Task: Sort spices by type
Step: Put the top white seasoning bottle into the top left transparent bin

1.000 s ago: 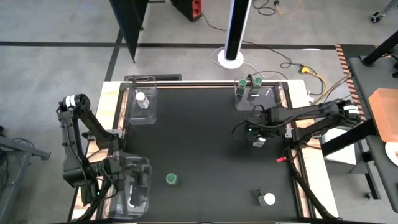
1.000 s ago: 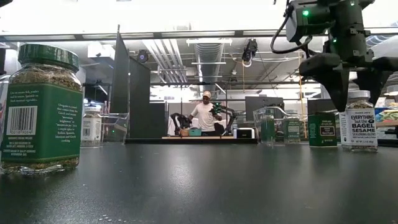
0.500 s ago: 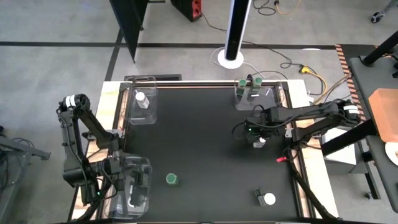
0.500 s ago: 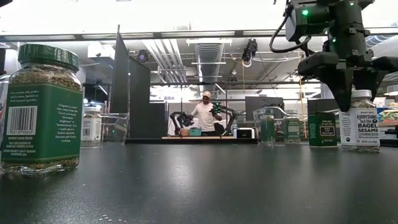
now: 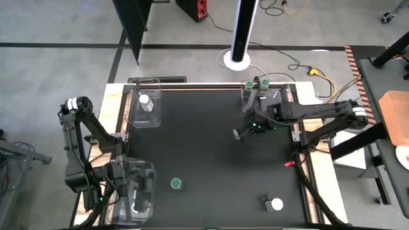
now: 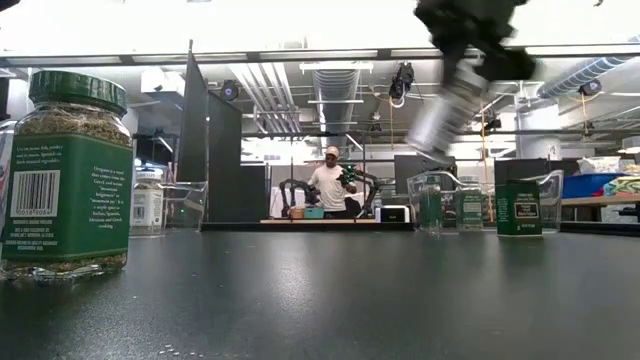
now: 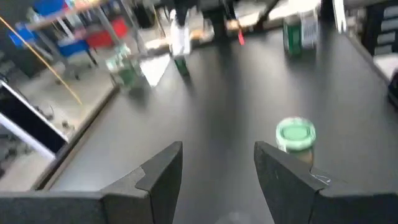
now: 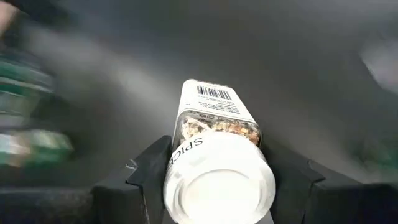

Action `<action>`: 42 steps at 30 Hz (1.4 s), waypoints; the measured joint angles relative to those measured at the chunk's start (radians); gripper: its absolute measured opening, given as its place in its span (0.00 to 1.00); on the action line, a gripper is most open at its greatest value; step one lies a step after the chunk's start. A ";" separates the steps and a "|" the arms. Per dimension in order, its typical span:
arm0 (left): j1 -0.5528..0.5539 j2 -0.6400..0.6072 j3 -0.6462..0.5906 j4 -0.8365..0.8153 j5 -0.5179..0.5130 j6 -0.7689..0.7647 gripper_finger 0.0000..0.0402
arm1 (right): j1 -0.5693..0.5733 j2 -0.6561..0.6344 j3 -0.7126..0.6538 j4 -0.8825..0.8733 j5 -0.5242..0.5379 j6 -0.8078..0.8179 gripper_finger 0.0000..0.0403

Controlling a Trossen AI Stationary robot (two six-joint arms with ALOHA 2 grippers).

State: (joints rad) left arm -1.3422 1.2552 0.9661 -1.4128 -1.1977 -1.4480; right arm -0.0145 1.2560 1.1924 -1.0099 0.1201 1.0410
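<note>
Black bench top fills the scene. Above it the right gripper (image 8: 217,180) pinches a white-lidded spice jar (image 8: 217,158) by its sides, lifted and tilted; in the low view it is blurred. The left gripper (image 7: 217,165) hangs spread at the near left corner over a clear tray (image 5: 137,191). One green-lidded jar (image 5: 177,184) stands near the front, a white-lidded one (image 5: 275,204) well apart.
</note>
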 joint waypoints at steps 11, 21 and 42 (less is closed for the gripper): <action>0.253 -0.021 0.003 0.008 -0.057 0.086 0.46 | -0.045 0.269 0.172 0.519 0.055 -0.535 0.48; 0.521 -0.033 0.004 0.052 -0.043 0.263 0.46 | -0.080 0.546 0.474 0.641 0.006 -0.910 0.48; 0.785 -0.046 0.004 0.410 -0.053 0.943 0.61 | -0.048 0.604 0.599 0.685 -0.111 -0.771 0.48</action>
State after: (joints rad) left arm -0.5570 1.2090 0.9703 -1.0026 -1.2506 -0.5053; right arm -0.0626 1.8595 1.7916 -0.3247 0.0093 0.2703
